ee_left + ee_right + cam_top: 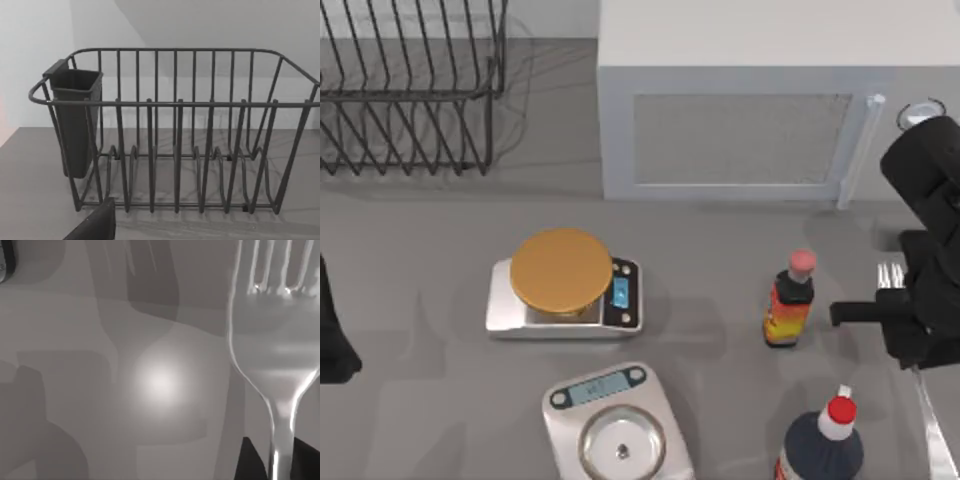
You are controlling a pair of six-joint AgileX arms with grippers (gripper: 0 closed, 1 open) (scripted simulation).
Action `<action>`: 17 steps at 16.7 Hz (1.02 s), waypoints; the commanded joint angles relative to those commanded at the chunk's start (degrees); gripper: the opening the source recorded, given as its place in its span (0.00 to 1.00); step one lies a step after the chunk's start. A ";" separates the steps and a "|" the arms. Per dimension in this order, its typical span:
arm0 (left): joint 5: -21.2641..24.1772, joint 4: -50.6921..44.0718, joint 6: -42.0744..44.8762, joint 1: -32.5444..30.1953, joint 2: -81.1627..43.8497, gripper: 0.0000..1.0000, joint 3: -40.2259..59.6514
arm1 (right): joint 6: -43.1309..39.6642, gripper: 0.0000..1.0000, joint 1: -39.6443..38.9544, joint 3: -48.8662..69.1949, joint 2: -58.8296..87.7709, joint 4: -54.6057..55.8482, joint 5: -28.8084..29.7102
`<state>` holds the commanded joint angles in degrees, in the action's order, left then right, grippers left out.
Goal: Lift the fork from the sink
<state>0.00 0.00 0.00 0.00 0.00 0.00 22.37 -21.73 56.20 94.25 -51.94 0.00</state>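
The fork is a silvery utensil at the table's right edge, tines pointing toward the back. Its slim handle runs on toward the front. My right gripper covers its middle. In the right wrist view the fork looms large over grey counter, and dark fingers sit tight against both sides of its neck, shut on it. The sink is out of view. My left arm is parked at the left edge, with a dark part of it low in the left wrist view.
A small sauce bottle stands just left of the fork, and a dark red-capped bottle stands at the front right. Two kitchen scales occupy the middle. A white microwave is behind, and a wire dish rack is at the back left.
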 joint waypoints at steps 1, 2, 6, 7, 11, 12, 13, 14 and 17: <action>0.00 0.00 0.00 0.00 0.00 1.00 0.00 | 0.00 0.00 0.00 -0.04 0.02 0.04 0.00; 0.00 0.00 0.00 0.00 0.00 1.00 0.00 | 0.00 0.00 0.00 -0.04 0.02 0.04 0.00; 0.00 0.00 0.00 0.00 0.00 1.00 0.00 | 0.00 0.15 0.00 -0.04 0.02 0.04 0.00; 0.00 0.00 0.00 0.00 0.00 1.00 0.00 | 0.00 0.23 0.00 -0.04 0.02 0.04 0.00; 0.00 0.00 0.00 0.00 0.00 1.00 0.00 | 0.00 0.53 0.00 -0.04 0.02 0.04 0.00; 0.00 0.00 0.00 0.00 0.00 1.00 0.00 | 0.00 0.60 0.00 -0.04 0.02 0.04 0.00; 0.00 0.00 0.00 0.00 0.00 1.00 0.00 | 0.00 0.68 0.00 -0.04 0.02 0.04 0.00; 0.00 0.00 0.00 0.00 0.00 1.00 0.00 | 0.00 0.75 0.00 -0.04 0.02 0.04 0.00; 0.00 0.00 0.00 0.00 0.00 1.00 0.00 | 0.00 0.98 0.00 -0.04 0.02 0.04 0.00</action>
<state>0.00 0.00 0.00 0.00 0.00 0.00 22.37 -21.73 56.17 94.26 -51.90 0.00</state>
